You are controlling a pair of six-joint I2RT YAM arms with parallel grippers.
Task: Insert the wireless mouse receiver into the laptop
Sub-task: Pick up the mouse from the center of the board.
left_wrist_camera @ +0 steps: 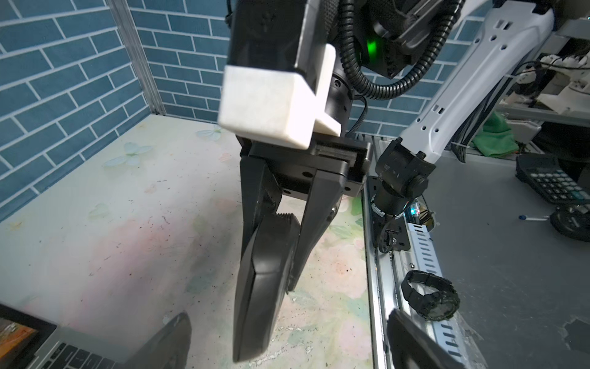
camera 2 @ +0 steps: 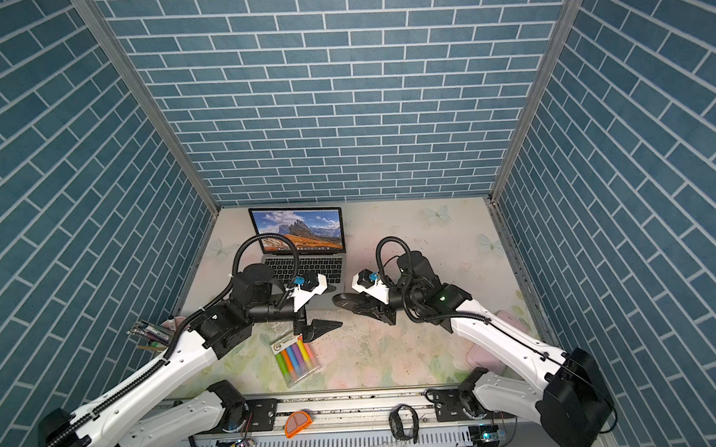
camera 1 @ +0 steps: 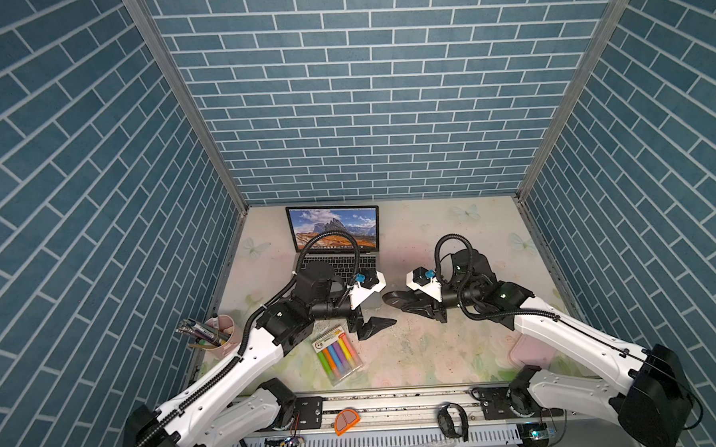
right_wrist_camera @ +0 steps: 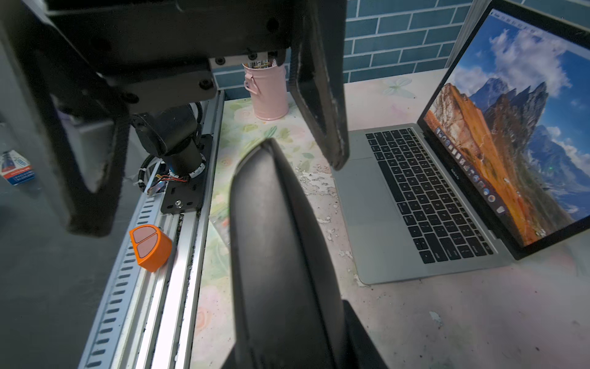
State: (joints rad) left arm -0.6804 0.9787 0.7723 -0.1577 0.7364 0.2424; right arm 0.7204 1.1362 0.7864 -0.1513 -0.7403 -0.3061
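Note:
The laptop (camera 1: 333, 227) (camera 2: 298, 229) stands open at the back left, showing a mountain picture; its keyboard (right_wrist_camera: 427, 198) is plain in the right wrist view. My right gripper (camera 1: 406, 303) (camera 2: 362, 304) is shut on a black oval mouse (camera 1: 394, 298) (left_wrist_camera: 268, 274) (right_wrist_camera: 281, 255), held well above the table off the laptop's front right corner. Facing it, my left gripper (camera 1: 377, 317) (left_wrist_camera: 290, 346) is open, fingertips (left_wrist_camera: 172, 342) either side of the mouse's end without touching it. The wireless mouse receiver is hidden in every view.
A pink pen cup (camera 1: 220, 334) (right_wrist_camera: 268, 92) stands at the left edge. A pack of highlighters (camera 1: 339, 354) lies front centre, and a pink case (camera 1: 532, 347) lies front right. On the front rail are an orange piece (camera 1: 347, 421) and a black watch (camera 1: 452, 419).

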